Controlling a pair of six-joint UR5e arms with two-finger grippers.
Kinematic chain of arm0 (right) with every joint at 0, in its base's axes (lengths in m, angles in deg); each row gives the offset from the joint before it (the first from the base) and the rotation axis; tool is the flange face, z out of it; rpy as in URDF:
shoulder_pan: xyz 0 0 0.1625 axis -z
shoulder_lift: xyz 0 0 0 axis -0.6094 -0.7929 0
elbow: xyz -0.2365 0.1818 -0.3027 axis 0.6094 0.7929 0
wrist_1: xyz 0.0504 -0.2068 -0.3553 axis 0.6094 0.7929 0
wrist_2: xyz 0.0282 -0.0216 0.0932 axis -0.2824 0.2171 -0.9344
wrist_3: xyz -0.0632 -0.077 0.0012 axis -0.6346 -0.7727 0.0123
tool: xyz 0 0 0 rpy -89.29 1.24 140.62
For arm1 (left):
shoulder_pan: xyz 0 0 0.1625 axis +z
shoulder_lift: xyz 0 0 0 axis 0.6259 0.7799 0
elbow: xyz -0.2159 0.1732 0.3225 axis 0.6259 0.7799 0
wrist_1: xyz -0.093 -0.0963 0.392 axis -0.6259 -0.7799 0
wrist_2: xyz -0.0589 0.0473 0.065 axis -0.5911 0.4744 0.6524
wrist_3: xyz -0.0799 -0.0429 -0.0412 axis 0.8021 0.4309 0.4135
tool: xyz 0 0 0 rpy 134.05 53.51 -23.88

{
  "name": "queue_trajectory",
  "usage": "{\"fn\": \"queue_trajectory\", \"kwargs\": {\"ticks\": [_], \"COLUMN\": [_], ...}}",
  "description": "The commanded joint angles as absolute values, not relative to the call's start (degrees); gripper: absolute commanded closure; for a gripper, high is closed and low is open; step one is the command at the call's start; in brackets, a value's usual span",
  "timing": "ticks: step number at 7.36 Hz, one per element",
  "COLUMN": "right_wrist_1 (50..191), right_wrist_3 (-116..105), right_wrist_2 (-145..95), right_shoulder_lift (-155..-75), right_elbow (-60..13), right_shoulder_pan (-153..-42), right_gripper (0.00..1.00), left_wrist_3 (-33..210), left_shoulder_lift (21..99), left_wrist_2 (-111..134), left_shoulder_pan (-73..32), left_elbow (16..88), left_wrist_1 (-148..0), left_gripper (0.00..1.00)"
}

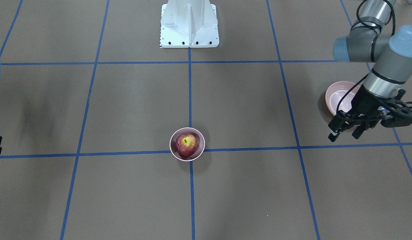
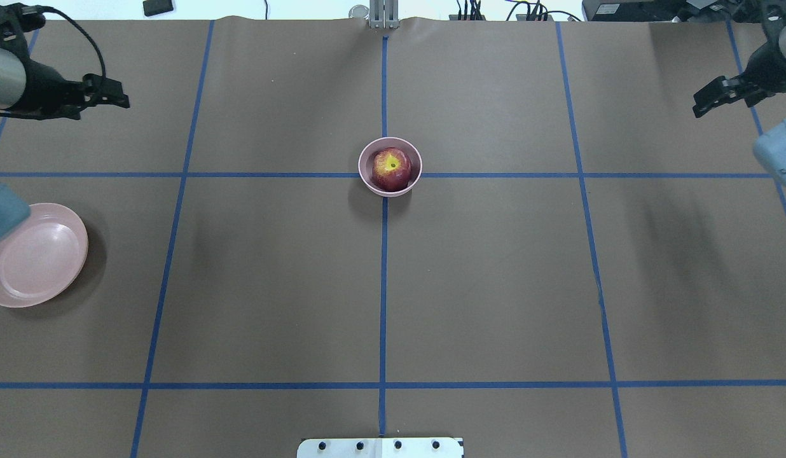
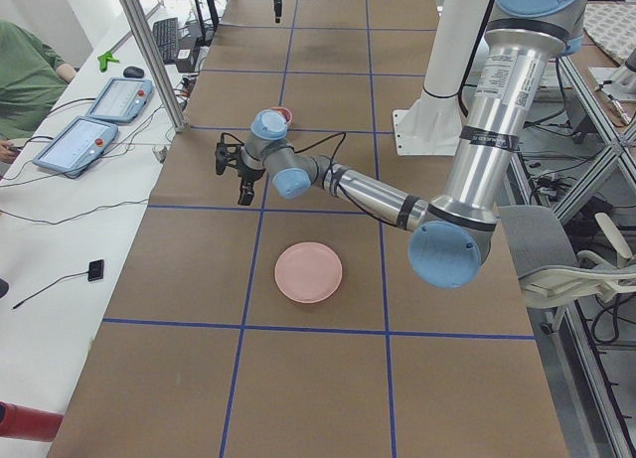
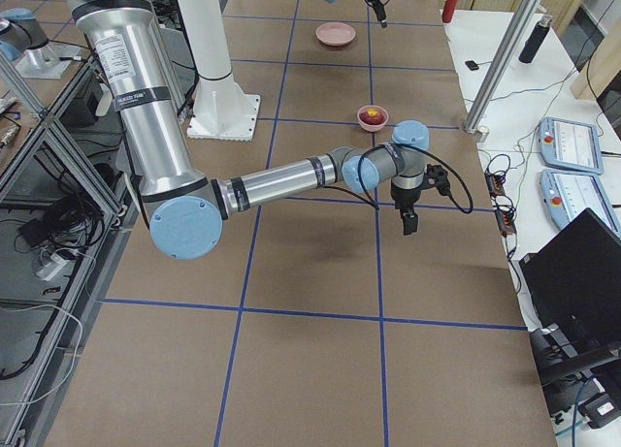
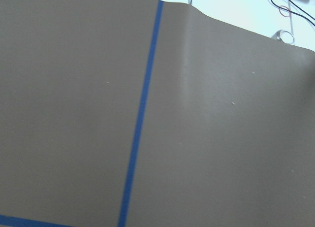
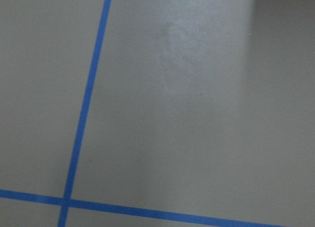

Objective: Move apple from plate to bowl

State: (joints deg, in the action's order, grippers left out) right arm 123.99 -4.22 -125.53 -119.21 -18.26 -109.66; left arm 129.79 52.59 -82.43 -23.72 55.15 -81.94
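The apple [image 1: 185, 144] sits stem-up inside the bowl [image 1: 201, 137] at the middle of the table [image 1: 246, 100], well apart from the plate [image 2: 37, 261] on the robot's left. The left arm reaches out past the plate with its wrist turned down, and the left gripper [image 1: 345, 132] hangs over the table, fingers spread, holding nothing. The right arm stretches out on the other side, right gripper [image 2: 717, 98] pointing down; it is wide open.

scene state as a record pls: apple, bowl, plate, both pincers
apple: inside bowl, stem dimple up
bowl: mid-table, on a blue tape crossing
plate: empty, on robot's left side
left pincer: open, empty, above the table near plate
right pincer: far on robot's right, holds nothing; open
task: looks done
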Motion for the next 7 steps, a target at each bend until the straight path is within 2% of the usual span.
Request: {"fn": "queue_trajectory", "kwargs": {"ticks": [1,3,7], "right_wrist_1": [124.1,123.4,124.3], "right_wrist_3": [-10.2,-16.2,-19.8], "right_wrist_2": [-129.7,-133.7,-133.6], "right_shoulder_lift": [-122.6,-128.6,-135.1], "right_elbow": [-16.5,-17.5,-18.5], "right_shoulder_pan": [-117.0,-122.8,-126.6], "right_gripper": [0.0,0.0,0.0], "left_wrist_3": [103.2,90.5,84.3], "left_shoulder_lift": [43.1,34.7,34.7], "left_wrist_2": [-91.4,-100.0,-99.3], "left_shoulder_pan": [-34.5,-44.6,-49.8], "left_elbow": [52.4,51.2,50.7], "left_wrist_1": [-81.2,-81.3,-69.6], "left_gripper": [0.02,0.02,0.02]}}
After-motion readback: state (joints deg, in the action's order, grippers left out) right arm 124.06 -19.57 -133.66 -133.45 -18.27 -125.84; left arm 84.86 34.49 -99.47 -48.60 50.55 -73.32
